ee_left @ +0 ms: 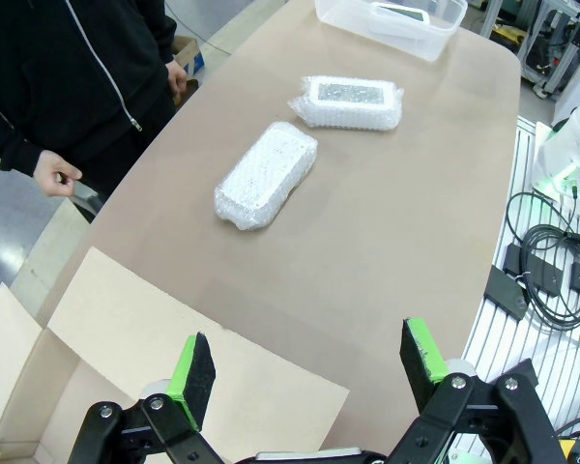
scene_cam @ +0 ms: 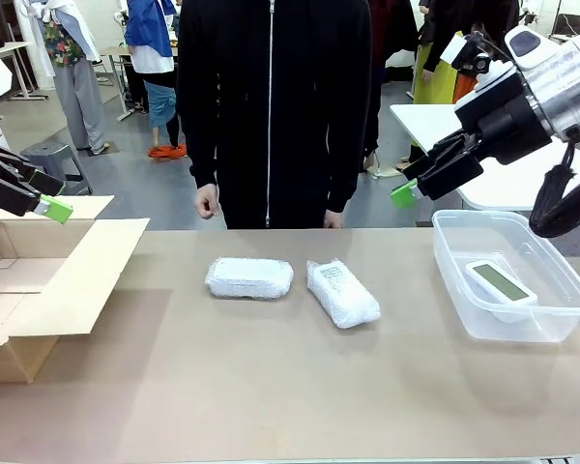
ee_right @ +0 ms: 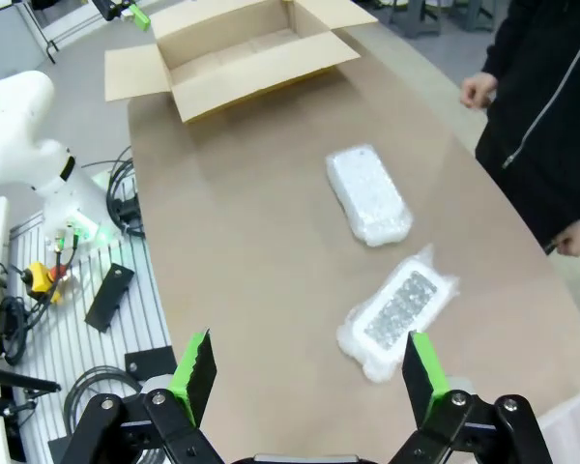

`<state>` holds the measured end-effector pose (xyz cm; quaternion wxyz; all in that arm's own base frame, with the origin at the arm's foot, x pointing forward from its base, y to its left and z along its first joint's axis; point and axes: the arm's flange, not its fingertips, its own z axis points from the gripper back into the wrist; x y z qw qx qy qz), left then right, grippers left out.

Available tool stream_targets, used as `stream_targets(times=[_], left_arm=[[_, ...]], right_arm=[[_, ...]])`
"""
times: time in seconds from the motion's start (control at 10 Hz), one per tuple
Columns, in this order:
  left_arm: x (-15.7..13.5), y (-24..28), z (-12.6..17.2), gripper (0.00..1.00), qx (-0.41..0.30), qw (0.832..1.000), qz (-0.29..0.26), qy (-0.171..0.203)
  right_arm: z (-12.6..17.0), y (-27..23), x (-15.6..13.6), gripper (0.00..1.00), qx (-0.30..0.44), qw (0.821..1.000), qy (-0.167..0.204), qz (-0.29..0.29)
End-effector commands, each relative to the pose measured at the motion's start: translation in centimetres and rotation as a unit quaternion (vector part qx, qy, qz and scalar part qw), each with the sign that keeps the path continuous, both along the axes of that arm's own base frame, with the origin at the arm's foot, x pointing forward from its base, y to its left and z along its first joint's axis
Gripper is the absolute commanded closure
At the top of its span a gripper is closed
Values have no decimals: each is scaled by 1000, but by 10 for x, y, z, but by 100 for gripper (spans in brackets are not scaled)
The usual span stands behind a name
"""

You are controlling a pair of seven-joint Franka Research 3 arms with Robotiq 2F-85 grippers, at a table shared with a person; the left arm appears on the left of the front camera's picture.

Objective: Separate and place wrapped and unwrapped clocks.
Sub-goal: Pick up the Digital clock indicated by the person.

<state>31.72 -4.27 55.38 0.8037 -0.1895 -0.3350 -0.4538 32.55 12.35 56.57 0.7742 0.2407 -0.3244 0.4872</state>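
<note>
Two wrapped clocks lie mid-table in bubble wrap, one to the left [scene_cam: 249, 277] [ee_left: 267, 174] [ee_right: 369, 193] and one to the right [scene_cam: 342, 293] [ee_left: 348, 101] [ee_right: 398, 309]. The unwrapped clock [scene_cam: 501, 282] [ee_left: 401, 12], white with a grey-green screen, rests inside a clear plastic container [scene_cam: 483, 220] [ee_left: 435, 34] at the right. My left gripper [scene_cam: 50, 201] [ee_left: 309, 362] hangs open over the cardboard box [scene_cam: 58, 280] [ee_left: 174, 367] [ee_right: 242, 43], holding nothing. My right gripper [scene_cam: 411, 182] [ee_right: 309, 372] is open and empty, raised above the table just left of the container.
A person in a black zip jacket stands at the far edge, hands [scene_cam: 207, 201] [ee_left: 58, 176] [ee_right: 478, 89] hanging by the table. The open box sits at the table's left end, its flaps spread outward. Cables [ee_left: 551, 280] lie on the ribbed metal base beside the table.
</note>
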Motion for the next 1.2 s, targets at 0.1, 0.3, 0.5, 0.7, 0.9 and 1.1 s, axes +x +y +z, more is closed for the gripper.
stream_targets(times=[0.1, 0.3, 0.5, 0.7, 0.9, 1.1], left_arm=[[2, 1, 0, 0, -7, 1000, -9, -5], [2, 1, 0, 0, -7, 1000, -9, -5], [2, 1, 0, 0, -7, 1000, -9, -5], [2, 1, 0, 0, -7, 1000, -9, -5], [2, 1, 0, 0, -7, 1000, -9, -5], [2, 1, 0, 0, -7, 1000, -9, -5]], right_arm=[[0, 0, 2, 0, -28, 999, -14, -16], [0, 0, 0, 0, -14, 1000, -6, -9], [0, 0, 0, 0, -14, 1000, -6, -9], [0, 0, 0, 0, -14, 1000, -6, -9], [0, 0, 0, 0, -14, 1000, -6, -9], [0, 0, 0, 0, -14, 1000, -6, -9]])
